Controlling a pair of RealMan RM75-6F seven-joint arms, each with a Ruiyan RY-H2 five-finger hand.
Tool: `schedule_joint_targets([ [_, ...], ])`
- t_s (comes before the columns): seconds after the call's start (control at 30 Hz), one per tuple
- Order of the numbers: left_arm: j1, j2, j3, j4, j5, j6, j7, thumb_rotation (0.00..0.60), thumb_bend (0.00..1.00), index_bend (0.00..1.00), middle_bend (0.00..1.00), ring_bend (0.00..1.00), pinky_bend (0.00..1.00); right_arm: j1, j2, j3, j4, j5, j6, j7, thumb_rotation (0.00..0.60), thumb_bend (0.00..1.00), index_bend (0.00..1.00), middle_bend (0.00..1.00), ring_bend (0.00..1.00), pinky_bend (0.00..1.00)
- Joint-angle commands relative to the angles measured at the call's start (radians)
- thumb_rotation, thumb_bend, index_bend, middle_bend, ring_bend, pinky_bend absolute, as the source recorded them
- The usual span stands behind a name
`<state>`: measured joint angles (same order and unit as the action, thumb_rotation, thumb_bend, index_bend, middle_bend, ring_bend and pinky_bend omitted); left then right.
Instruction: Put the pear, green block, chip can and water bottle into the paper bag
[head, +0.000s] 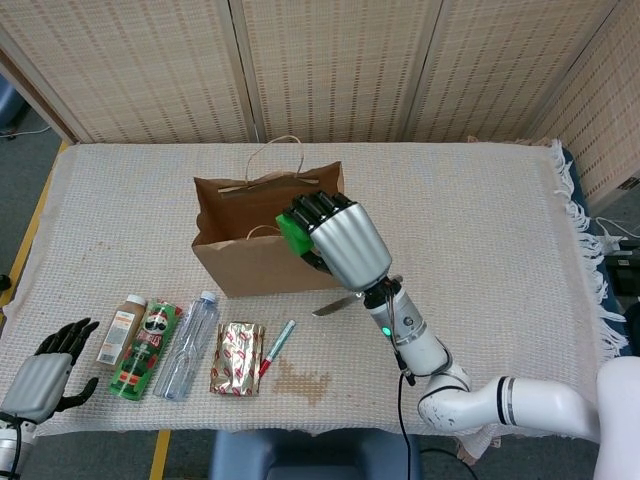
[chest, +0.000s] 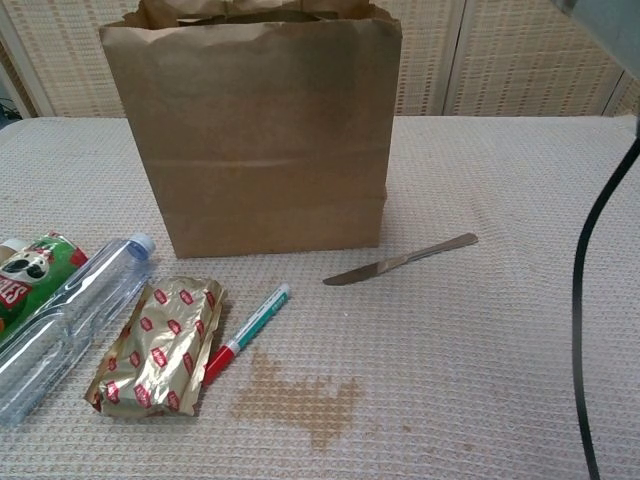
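Up top, the head view catches the action: the right hand (head: 345, 240) is raised over the bag (head: 270, 262), its fingers clenched around the green block (head: 292, 232), which sits above the bag's open mouth near the right edge. The chest view shows none of that, only a black cable (chest: 590, 300) down its right side and a bit of the arm in the top right corner. It does give a close look at the bag's plain front wall and the brown stain (chest: 295, 395) on the cloth.

Only the head view takes in the left hand (head: 45, 378), resting at the near left corner of the table (head: 480, 230), fingers spread and holding nothing. Just right of it lie a brown bottle (head: 121, 329), the can (head: 146, 348) and the water bottle (head: 187, 345), side by side on the cloth. Then come the gold packet (head: 237, 358) and the marker (head: 277, 346).

A knife (head: 350, 297) lies beside the bag's right corner (partly behind the arm from above, fully clear from the chest). Whether the pear is in the bag, neither view shows.
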<state>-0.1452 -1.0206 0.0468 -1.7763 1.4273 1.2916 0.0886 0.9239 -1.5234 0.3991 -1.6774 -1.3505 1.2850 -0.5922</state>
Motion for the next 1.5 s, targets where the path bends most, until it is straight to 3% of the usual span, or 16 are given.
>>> schedule_joint_targets([
  [0.03,0.030,-0.056,-0.031,0.064,0.076,0.117,-0.093,0.600,0.37,0.00,0.00,0.00,0.11,0.027,-0.051,0.033,0.097,0.055,-0.008,-0.034,0.600,0.36,0.69,0.57,0.58,0.59],
  [0.3,0.036,-0.078,-0.034,0.104,0.098,0.139,-0.136,0.600,0.37,0.00,0.00,0.00,0.11,0.087,-0.137,0.065,0.277,0.138,-0.036,-0.065,0.600,0.36,0.68,0.57,0.58,0.58],
  [0.37,0.036,-0.077,-0.033,0.104,0.098,0.136,-0.133,0.600,0.37,0.00,0.00,0.00,0.11,0.098,-0.157,0.072,0.301,0.178,-0.053,-0.083,0.600,0.36,0.64,0.57,0.54,0.55],
  [0.43,0.035,-0.075,-0.032,0.101,0.095,0.130,-0.130,0.600,0.37,0.00,0.00,0.00,0.11,0.111,-0.175,0.084,0.305,0.243,-0.077,-0.121,0.600,0.32,0.50,0.51,0.43,0.46],
  [0.5,0.034,-0.073,-0.033,0.099,0.092,0.128,-0.131,0.600,0.37,0.00,0.00,0.00,0.11,0.121,-0.186,0.091,0.307,0.278,-0.085,-0.148,0.600,0.25,0.28,0.38,0.27,0.36],
  [0.6,0.034,-0.072,-0.033,0.098,0.091,0.127,-0.131,0.600,0.37,0.00,0.00,0.00,0.11,0.127,-0.192,0.094,0.307,0.297,-0.087,-0.162,0.600,0.17,0.08,0.24,0.14,0.27],
  [0.67,0.034,-0.070,-0.032,0.096,0.089,0.124,-0.130,0.600,0.37,0.00,0.00,0.00,0.11,0.136,-0.205,0.103,0.301,0.327,-0.090,-0.166,0.600,0.13,0.00,0.17,0.09,0.24],
  [0.9,0.031,-0.064,-0.030,0.089,0.086,0.112,-0.125,0.600,0.37,0.00,0.00,0.00,0.11,0.142,-0.201,0.119,0.264,0.304,-0.040,-0.126,0.600,0.09,0.00,0.15,0.08,0.23],
  [1.07,0.031,-0.060,-0.027,0.084,0.086,0.107,-0.119,0.600,0.37,0.00,0.00,0.00,0.11,0.117,-0.157,0.120,0.174,0.280,-0.007,-0.093,0.600,0.09,0.00,0.15,0.08,0.23],
  [1.2,0.033,-0.057,-0.027,0.082,0.085,0.107,-0.123,0.600,0.37,0.00,0.00,0.00,0.11,0.042,-0.060,0.076,-0.008,0.220,0.033,-0.070,0.600,0.09,0.00,0.15,0.08,0.22],
  [1.3,0.033,-0.055,-0.026,0.082,0.085,0.105,-0.125,0.600,0.37,0.00,0.00,0.00,0.11,-0.058,0.066,0.003,-0.200,0.146,0.080,-0.069,0.600,0.09,0.00,0.15,0.08,0.20],
  [1.43,0.033,-0.053,-0.024,0.078,0.088,0.103,-0.121,0.600,0.37,0.00,0.00,0.00,0.11,-0.247,0.273,-0.153,-0.404,-0.028,0.182,-0.031,0.600,0.09,0.00,0.15,0.08,0.20],
  [1.5,0.033,-0.054,-0.022,0.075,0.089,0.101,-0.115,0.600,0.37,0.00,0.00,0.00,0.11,-0.334,0.348,-0.231,-0.440,-0.115,0.237,0.016,0.600,0.09,0.00,0.15,0.08,0.20],
])
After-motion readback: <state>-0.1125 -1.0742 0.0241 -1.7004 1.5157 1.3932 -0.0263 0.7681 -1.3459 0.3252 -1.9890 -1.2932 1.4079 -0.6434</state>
